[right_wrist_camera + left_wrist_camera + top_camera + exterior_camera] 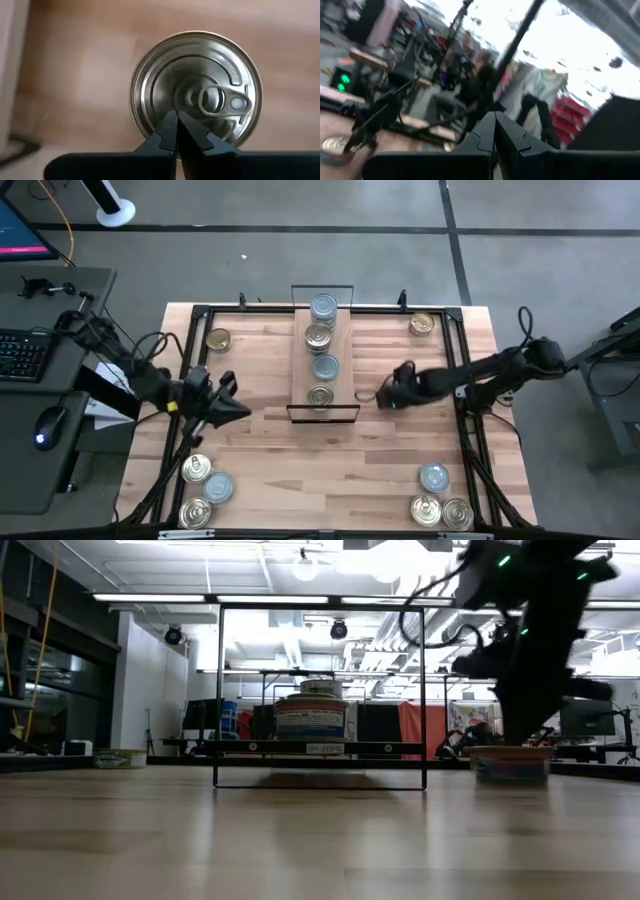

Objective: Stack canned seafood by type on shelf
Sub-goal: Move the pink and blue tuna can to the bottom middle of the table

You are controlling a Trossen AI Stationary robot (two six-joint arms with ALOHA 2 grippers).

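The right gripper (176, 116), fingers pressed together, hangs over a gold-topped tin (196, 90) right of the shelf (322, 370). The left gripper (240, 409), also pressed together, moves at centre-left.

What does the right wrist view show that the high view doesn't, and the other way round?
Only the right wrist view shows the gold-topped tin directly under the right gripper, with its pull tab and lid rings; the gripper's tips are together, above the lid. In the high view the right gripper hides that tin. Only the high view shows the shelf with tins along it, loose tins near the tabletop's corners, and the left gripper moving left of the shelf. Both share the right gripper and the wood tabletop.
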